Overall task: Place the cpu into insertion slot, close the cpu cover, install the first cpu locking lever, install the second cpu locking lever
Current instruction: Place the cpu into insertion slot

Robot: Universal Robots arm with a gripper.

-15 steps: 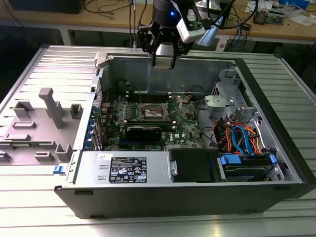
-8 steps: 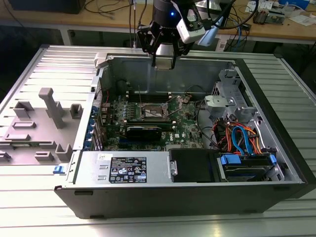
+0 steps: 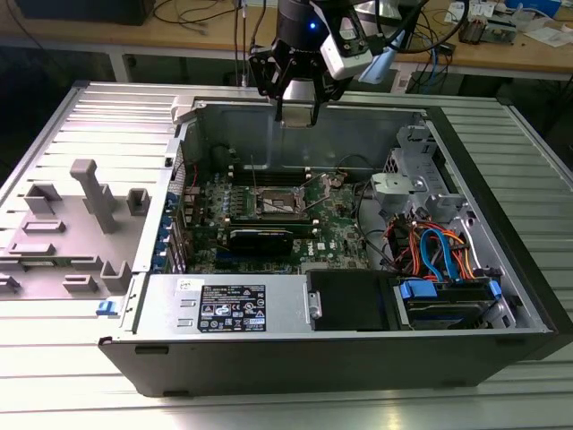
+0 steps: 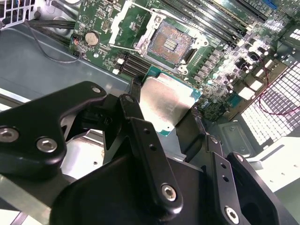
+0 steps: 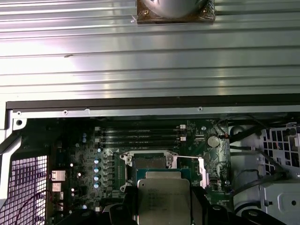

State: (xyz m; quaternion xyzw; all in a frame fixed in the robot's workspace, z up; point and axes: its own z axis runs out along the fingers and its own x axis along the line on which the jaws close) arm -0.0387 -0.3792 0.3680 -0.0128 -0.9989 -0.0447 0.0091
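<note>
Two fingers (image 4: 135, 93) of mine are clamped on opposite edges of the cpu (image 4: 166, 105), so my gripper (image 3: 297, 100) is closed around the chip and nothing else. Its silvery metal face shows in both wrist views. The chip hangs in the air, well apart from the insertion slot (image 4: 171, 43), whose pin field lies bare. What I take for the cpu cover (image 4: 118, 23) is swung up just beside the socket, out of the way.

Doing this placement well, I judge, means keeping the chip level and matching its corners to the socket's rim while aloft. Then I should go straight down with no sideways slide, since those pins look easy to bend. I should let go only once it lies flat inside the rim.

Reading the exterior view as a dial centred on the open case (image 3: 358, 349), I hang at twelve o'clock above the rear wall. The green motherboard (image 3: 336, 228) and its socket sit near the centre, with the memory slots (image 3: 269, 173) just toward twelve. Orange and blue cables (image 3: 434, 251) crowd four o'clock. The case rests on a ribbed metal table (image 3: 286, 408), with grey plastic fixtures (image 3: 89, 193) at nine o'clock and wooden benches (image 3: 179, 36) strewn with wires past twelve.
</note>
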